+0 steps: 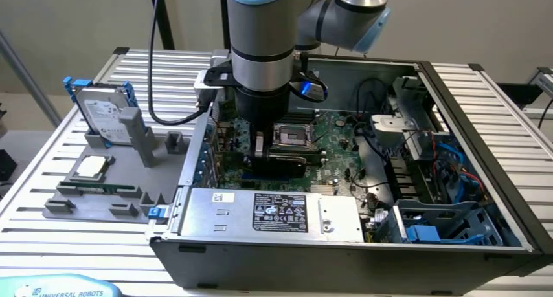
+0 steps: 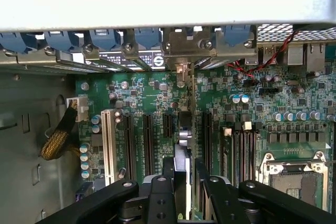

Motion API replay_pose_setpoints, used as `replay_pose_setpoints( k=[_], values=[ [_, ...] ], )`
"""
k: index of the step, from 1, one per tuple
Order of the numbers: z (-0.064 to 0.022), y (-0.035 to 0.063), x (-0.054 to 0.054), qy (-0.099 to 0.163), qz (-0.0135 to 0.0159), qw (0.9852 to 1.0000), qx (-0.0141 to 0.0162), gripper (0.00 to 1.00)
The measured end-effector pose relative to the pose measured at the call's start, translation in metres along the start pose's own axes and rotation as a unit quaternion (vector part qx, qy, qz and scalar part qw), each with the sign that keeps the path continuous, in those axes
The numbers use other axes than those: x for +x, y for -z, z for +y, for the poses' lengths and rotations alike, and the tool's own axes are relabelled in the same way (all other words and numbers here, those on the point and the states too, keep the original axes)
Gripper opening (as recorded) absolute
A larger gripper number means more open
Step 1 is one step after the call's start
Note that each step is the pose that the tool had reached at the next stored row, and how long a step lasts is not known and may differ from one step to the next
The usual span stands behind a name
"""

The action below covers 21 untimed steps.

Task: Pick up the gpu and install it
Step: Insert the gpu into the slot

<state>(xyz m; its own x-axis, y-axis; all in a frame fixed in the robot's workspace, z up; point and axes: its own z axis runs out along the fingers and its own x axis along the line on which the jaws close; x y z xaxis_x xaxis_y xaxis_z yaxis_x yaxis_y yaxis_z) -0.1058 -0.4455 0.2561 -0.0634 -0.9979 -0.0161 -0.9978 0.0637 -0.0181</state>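
GPU, a thin card seen edge-on in the wrist view, stands upright between the black fingers of the gripper, which are closed partway on its top edge. Its silver metal bracket meets the rear wall of the case, and its lower edge runs along the green motherboard among the long black expansion slots; whether it is seated in a slot cannot be told. One white slot lies beside the black ones on the same board.

In the exterior view the gripper is down inside the open computer case, low over the motherboard, just beside the square metal CPU socket. The single arm, a smooth grey cylinder with pale blue joint caps, hangs vertically above the case, its wrist pointing straight down.

One boxy silver power supply with a black label fills the case's near corner. Outside the case, to the exterior view's left, one grey plastic fixture rests on a ribbed metal table. It holds one silver hard drive in a blue frame standing on edge, one square processor chip lying flat, and one narrow green memory stick.
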Motion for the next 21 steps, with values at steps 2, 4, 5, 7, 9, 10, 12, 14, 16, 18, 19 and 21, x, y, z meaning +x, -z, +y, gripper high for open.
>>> replay_pose_setpoints(
  k=[2, 4, 5, 7, 9, 10, 12, 14, 16, 18, 19, 21],
  values=[
    [0.0, -0.0001, 0.0, 0.0, 0.0, 1.0, 0.0, 0.27],
    [0.0, -0.0002, 0.0, 0.0, 0.0, 1.0, 0.0, 0.27],
    [0.0, -0.0003, -0.0001, 0.0, 0.0, 1.0, 0.0, 0.27],
    [0.0, -0.0004, -0.0002, 0.0, -0.0002, 1.0, 0.0, 0.27],
    [0.0, -0.0005, -0.0003, 0.0, -0.0006, 1.0, 0.0, 0.27],
    [0.0, -0.0005, -0.0004, 0.0, -0.0009, 1.0, 0.0, 0.27],
    [0.0001, -0.0007, -0.0005, 0.0, -0.0016, 1.0, 0.0, 0.27],
    [0.0001, -0.0007, -0.0006, 0.0, -0.0018, 1.0, -0.0001, 0.27],
    [0.0001, -0.0008, -0.0006, 0.0, -0.002, 1.0, -0.0002, 0.27],
    [0.0001, -0.0008, -0.0006, 0.0, -0.0024, 1.0, -0.0001, 0.27],
    [0.0, -0.0009, -0.0006, 0.0, -0.0025, 1.0, -0.0001, 0.27],
    [0.0, -0.0006, -0.0006, 0.0, -0.0028, 1.0, -0.0001, 0.27]
  ],
)
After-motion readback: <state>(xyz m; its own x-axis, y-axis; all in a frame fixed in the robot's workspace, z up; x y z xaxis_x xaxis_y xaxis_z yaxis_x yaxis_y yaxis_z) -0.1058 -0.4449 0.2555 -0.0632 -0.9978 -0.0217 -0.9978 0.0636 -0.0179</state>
